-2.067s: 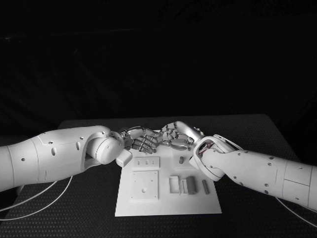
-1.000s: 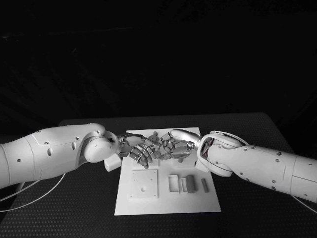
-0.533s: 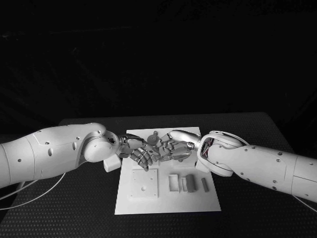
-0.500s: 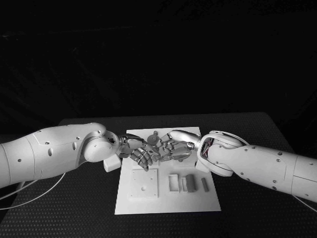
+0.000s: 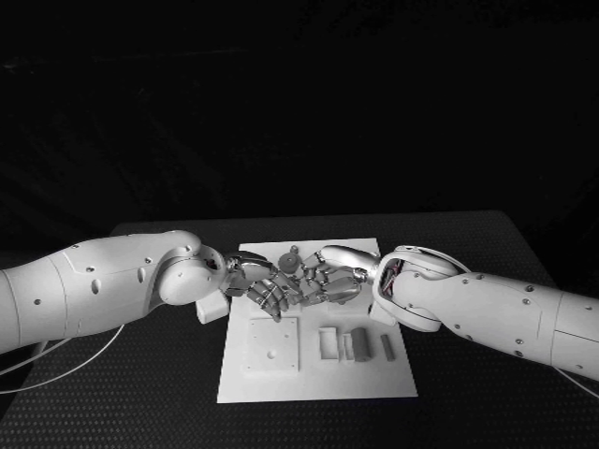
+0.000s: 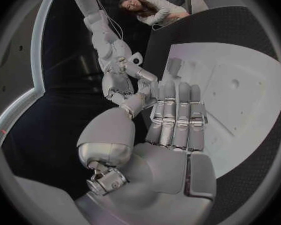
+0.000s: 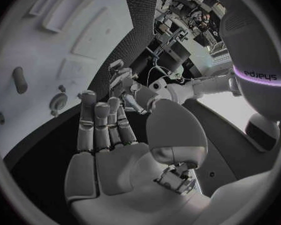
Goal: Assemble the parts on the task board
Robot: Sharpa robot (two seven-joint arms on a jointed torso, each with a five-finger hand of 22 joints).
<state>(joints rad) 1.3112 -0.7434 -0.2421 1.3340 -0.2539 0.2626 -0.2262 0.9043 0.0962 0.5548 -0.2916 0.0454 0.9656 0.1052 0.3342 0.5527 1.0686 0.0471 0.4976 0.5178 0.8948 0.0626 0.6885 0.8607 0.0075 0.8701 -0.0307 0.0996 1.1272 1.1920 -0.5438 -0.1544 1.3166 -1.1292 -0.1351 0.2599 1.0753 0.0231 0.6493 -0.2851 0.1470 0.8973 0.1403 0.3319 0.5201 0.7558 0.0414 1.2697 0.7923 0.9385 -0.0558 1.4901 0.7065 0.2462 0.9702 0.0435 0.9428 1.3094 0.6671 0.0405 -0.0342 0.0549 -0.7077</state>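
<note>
Both hands meet over the middle of the board [image 5: 314, 385], which lies on the desk [image 5: 475, 243]. Left hand [image 5: 262, 281]: fingers straight and close together, thumb tip near the right hand's fingers; whether it holds anything cannot be told. Right hand [image 5: 329, 277]: fingers likewise extended together, hold cannot be told. Loose parts [image 5: 357, 344] lie in a row on the board's near half, beside a square plate [image 5: 272, 348].

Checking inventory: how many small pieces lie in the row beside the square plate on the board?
4: a pale block nearest the square plate, a short piece, a darker block, then a thin bar. The left robot hand and right robot hand may hide others.
</note>
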